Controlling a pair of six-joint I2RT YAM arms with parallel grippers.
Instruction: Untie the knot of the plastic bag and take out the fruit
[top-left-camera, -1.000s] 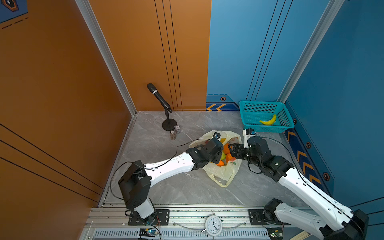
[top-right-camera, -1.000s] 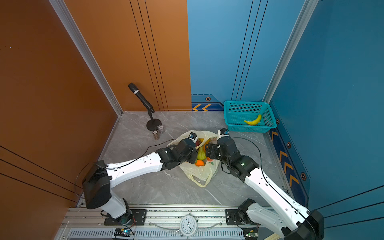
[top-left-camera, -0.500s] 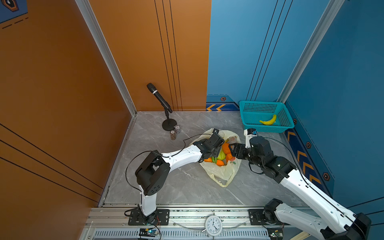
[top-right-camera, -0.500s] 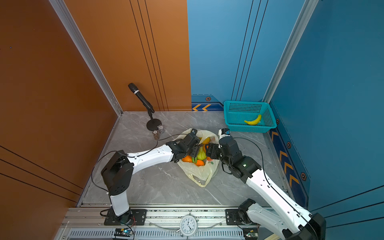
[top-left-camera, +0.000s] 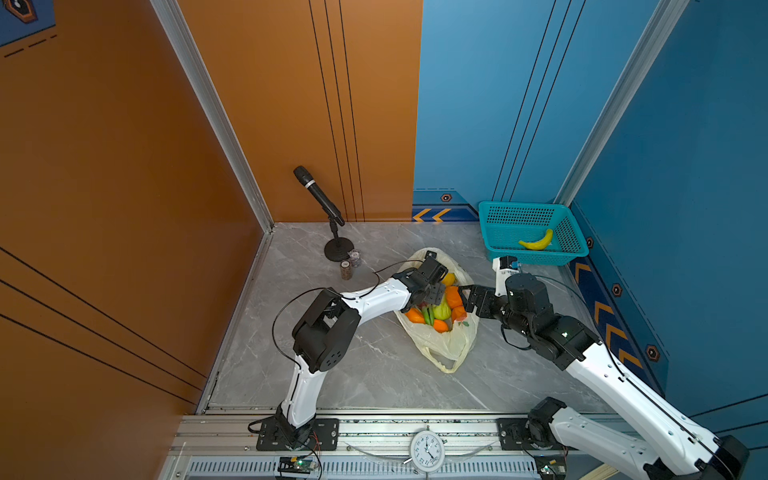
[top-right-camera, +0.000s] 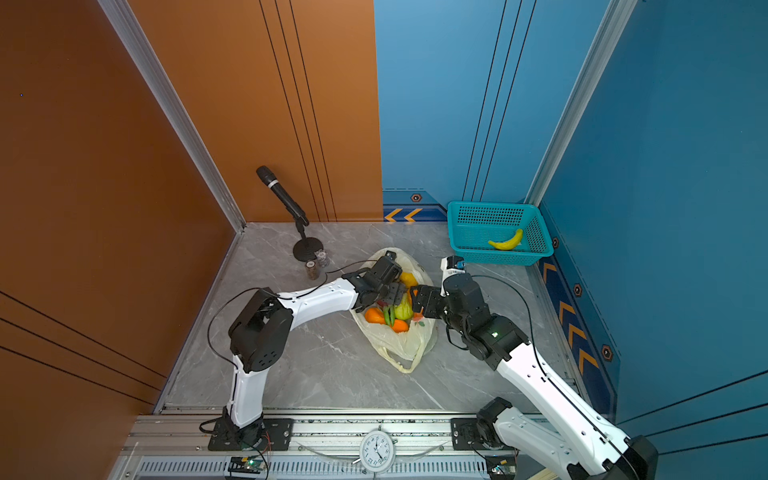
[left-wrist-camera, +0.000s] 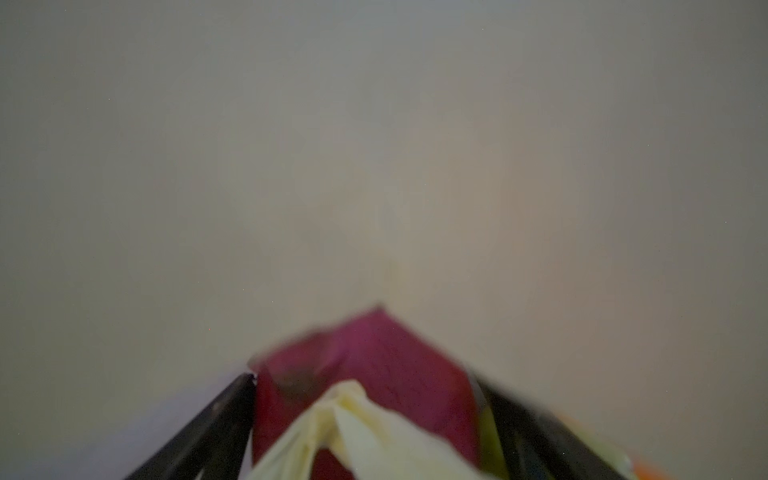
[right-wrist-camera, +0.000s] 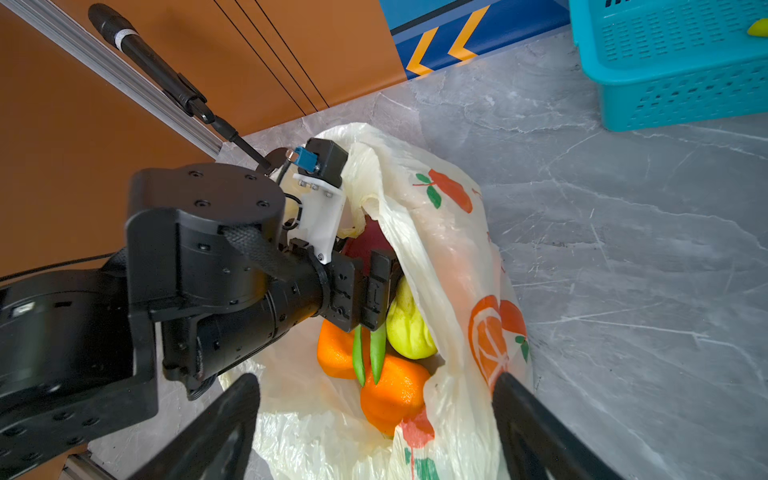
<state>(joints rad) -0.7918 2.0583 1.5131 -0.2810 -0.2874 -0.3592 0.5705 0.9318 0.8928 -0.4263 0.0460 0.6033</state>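
At left of centre in both top views, a microphone (top-left-camera: 318, 195) on its stand is well apart from the work. Right of it, the left gripper (top-left-camera: 436, 296) reaches into the open mouth of the plastic bag (top-left-camera: 449, 343), which lies mid-frame on the grey marble top (top-left-camera: 365, 374). In the left wrist view its fingers (left-wrist-camera: 208, 432) stand wide apart on either side of the pink dragon fruit (left-wrist-camera: 374, 365), placed, I judge, to close on it; blur hides any contact. The other fruit (top-left-camera: 441, 311) sits heaped inside the bag. No knot shows, and the handle loop (top-left-camera: 446, 365) trails loose toward the lower frame, so untying looks finished. Just right, the right gripper (top-left-camera: 462, 300) hovers at the bag's rim, fingers (right-wrist-camera: 216, 436) spread and clamping nothing, likely there to hold the mouth open. At upper right a teal basket (top-left-camera: 536, 257) holds a banana (top-left-camera: 537, 242).
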